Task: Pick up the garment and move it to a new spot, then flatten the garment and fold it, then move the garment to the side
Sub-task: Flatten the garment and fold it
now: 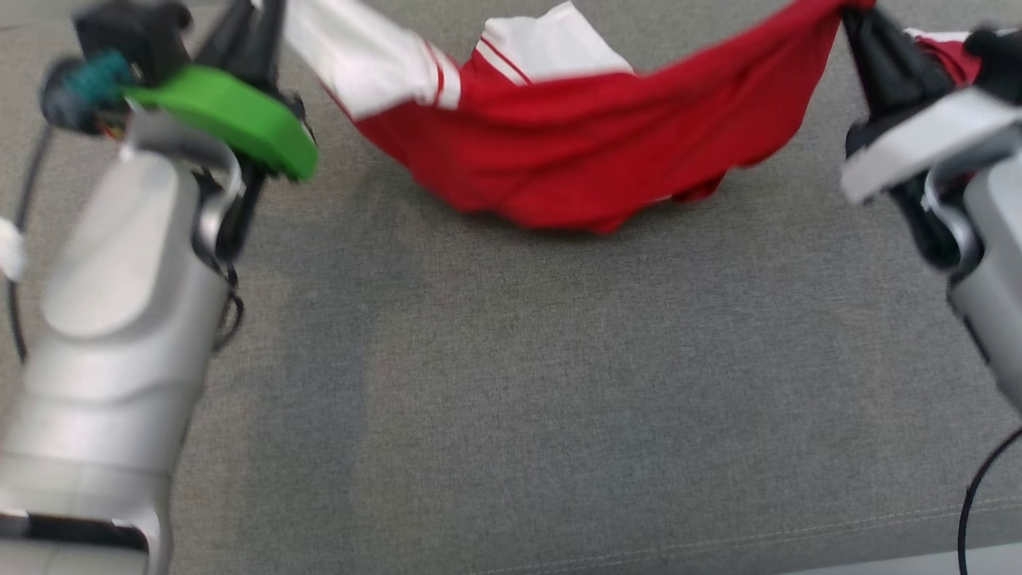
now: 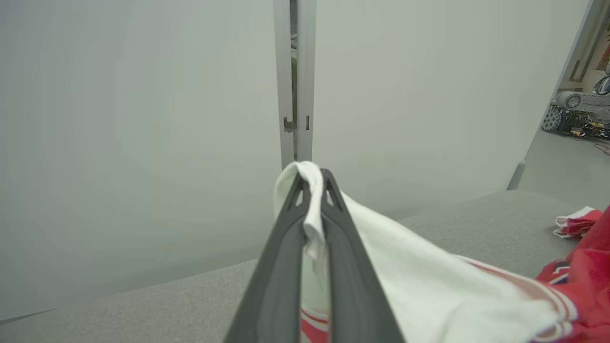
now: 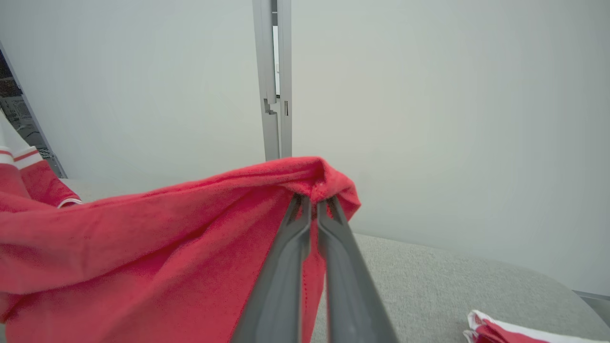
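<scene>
As the shirt [image 1: 559, 152] sagged between them, the left pincer [image 2: 312, 190] clamped its white end, the right pincer [image 3: 313, 202] its red edge; it looked soft, light, best held by edges.

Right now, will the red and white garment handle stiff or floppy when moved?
Likely floppy: the garment sags deeply between the left gripper and right gripper. Probably light: shut fingers hold it by thin pinches. Its low belly may drag on the grey surface.
</scene>
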